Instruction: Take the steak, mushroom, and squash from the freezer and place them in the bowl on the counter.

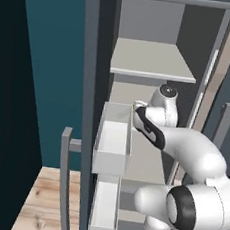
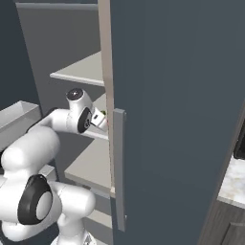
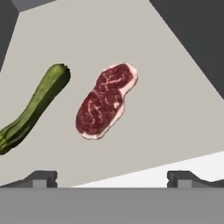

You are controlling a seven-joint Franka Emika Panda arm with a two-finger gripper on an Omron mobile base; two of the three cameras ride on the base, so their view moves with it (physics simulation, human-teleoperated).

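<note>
Jaws stood wide open and held nothing: in the hand view the two dark fingertips (image 3: 41, 178) rose far apart at the bottom of the picture, with bare shelf between them. That gripper (image 3: 113, 178) looked down at a pale grey freezer shelf (image 3: 175, 109). On it lay the steak (image 3: 105, 101), a flat red slab with whitish marbling, set on a slant a little above and between the fingertips, clear of both. Just beside it in that view, towards the left edge, lay the squash (image 3: 33, 107), dark green and oblong, slanted much the same way as the steak and not touching it; its lower end ran off the edge of the picture.

From the left base view, the white arm (image 1: 193, 155) reached up from the lower right into the open freezer (image 1: 148, 60), a tall grey cabinet with pale shelves. Its wrist sat at the level of a middle shelf. White door bins (image 1: 113, 144) hung on the open door to the left of the arm, one above another, and a grey bar handle (image 1: 63, 182) stood further left.

From the right base view, the arm's wrist pointed into the cabinet behind a second grey door (image 2: 177, 110), whose long bar handle (image 2: 119, 167) faced the camera. A corner of the marbled worktop (image 2: 234, 184) showed at the right edge, well apart from the freezer shelves.
</note>
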